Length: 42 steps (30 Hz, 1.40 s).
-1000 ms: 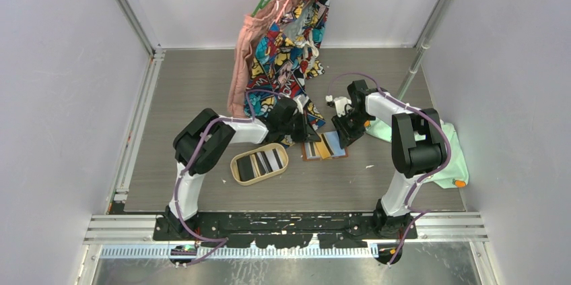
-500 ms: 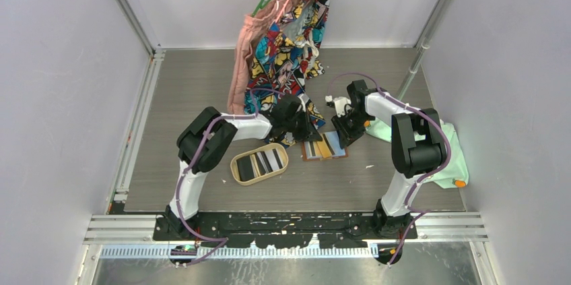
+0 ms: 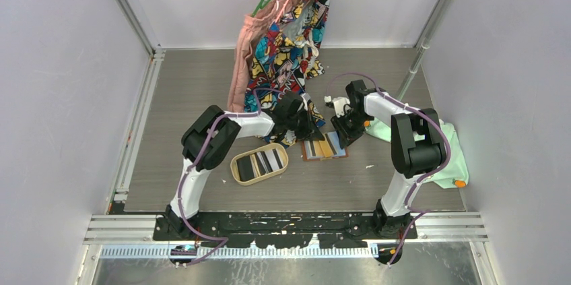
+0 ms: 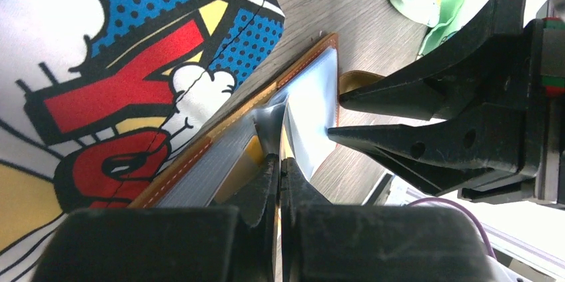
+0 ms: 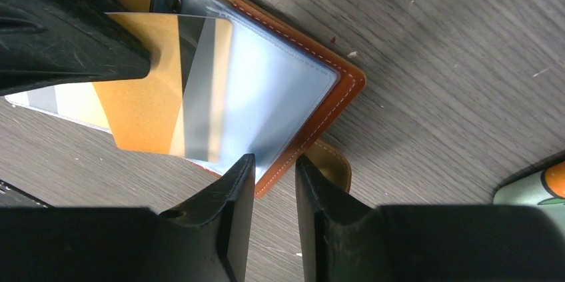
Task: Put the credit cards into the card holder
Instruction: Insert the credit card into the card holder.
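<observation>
The tan card holder (image 3: 324, 147) lies open on the table, its leather edge (image 5: 333, 95) and clear sleeves showing. My left gripper (image 4: 280, 159) is shut on a yellow card (image 5: 143, 99) with a grey stripe. The card stands edge-on at the mouth of a clear sleeve. My right gripper (image 5: 274, 162) is open. Its tips straddle the holder's near corner, one on the sleeve, the other over the snap tab (image 5: 331, 162). More credit cards, black (image 3: 246, 167) and striped (image 3: 266, 160), lie in the oval wooden tray (image 3: 236, 164).
A comic-print garment (image 3: 289, 42) and a pink one (image 3: 244, 56) hang from a pink and a green hanger, the print draping beside the holder (image 4: 100, 62). A mint-green cloth (image 3: 451, 157) lies at the right. A metal pole (image 3: 419, 49) stands behind the right arm.
The left arm has shifted slightly to the right, carrying the card a little closer over the holder. The right gripper has stayed put.
</observation>
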Each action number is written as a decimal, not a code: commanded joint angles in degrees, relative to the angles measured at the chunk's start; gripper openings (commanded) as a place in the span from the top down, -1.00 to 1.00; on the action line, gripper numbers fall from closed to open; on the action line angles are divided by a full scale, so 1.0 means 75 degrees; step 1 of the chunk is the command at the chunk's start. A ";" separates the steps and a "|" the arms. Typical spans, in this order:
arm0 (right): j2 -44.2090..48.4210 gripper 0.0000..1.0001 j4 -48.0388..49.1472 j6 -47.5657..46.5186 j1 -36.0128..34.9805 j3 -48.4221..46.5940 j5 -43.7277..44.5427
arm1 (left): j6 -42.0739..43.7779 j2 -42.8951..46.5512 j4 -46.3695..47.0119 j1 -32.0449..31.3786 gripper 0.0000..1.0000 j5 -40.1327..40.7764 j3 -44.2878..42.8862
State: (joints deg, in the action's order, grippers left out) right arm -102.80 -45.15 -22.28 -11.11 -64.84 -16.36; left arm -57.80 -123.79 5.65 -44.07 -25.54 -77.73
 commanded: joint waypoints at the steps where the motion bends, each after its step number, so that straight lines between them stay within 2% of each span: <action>1: 0.0110 0.32 0.0019 0.0035 -0.0084 -0.0248 -0.0127 | 0.0078 -0.0391 -0.0472 -0.0065 1.00 -0.0157 -0.0208; 5: 0.0319 0.26 0.0019 -0.0023 -0.0085 -0.0300 -0.0108 | 0.0066 -0.0515 -0.0472 -0.0065 1.00 -0.0254 -0.0297; 8: 0.0761 0.11 0.0040 -0.0140 -0.0088 -0.0318 -0.0083 | 0.0078 -0.0547 -0.0461 -0.0065 1.00 -0.0263 -0.0288; 12: 0.1521 0.05 0.0181 -0.0411 -0.0111 -0.0137 -0.0673 | 0.0089 -0.0542 -0.0432 -0.0033 0.97 -0.0286 -0.0259; 14: 0.1824 0.13 0.0267 -0.0633 -0.0238 0.0046 -0.1200 | 0.0090 -0.0535 -0.0415 -0.0019 0.95 -0.0314 -0.0239; 15: 0.1996 0.24 0.0326 -0.0769 -0.0372 0.0141 -0.1514 | 0.0095 -0.0534 -0.0414 -0.0008 0.94 -0.0332 -0.0230; 18: 0.2291 0.71 0.0639 -0.1190 -0.1051 0.0498 -0.1987 | 0.0101 -0.0516 -0.0396 0.0020 0.91 -0.0356 -0.0203; 20: 0.2350 0.91 0.1048 -0.1150 -0.1613 0.0730 -0.1825 | 0.0101 -0.0517 -0.0363 0.0029 0.89 -0.0383 -0.0194; 31: 0.2020 0.96 0.2280 -0.0902 -0.2619 0.1327 0.0279 | -0.0026 -0.0532 -0.0144 0.0039 0.81 -0.0554 -0.0146; 42: 0.1684 0.96 0.2571 -0.0834 -0.2749 0.1626 0.0696 | -0.0202 -0.0581 0.0112 0.0051 0.76 -0.0690 -0.0054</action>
State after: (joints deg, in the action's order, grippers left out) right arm -89.38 -27.94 -28.64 -31.40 -53.41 -13.76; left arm -59.94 -126.98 7.64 -43.20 -31.14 -79.44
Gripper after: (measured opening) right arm 0.046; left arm 0.111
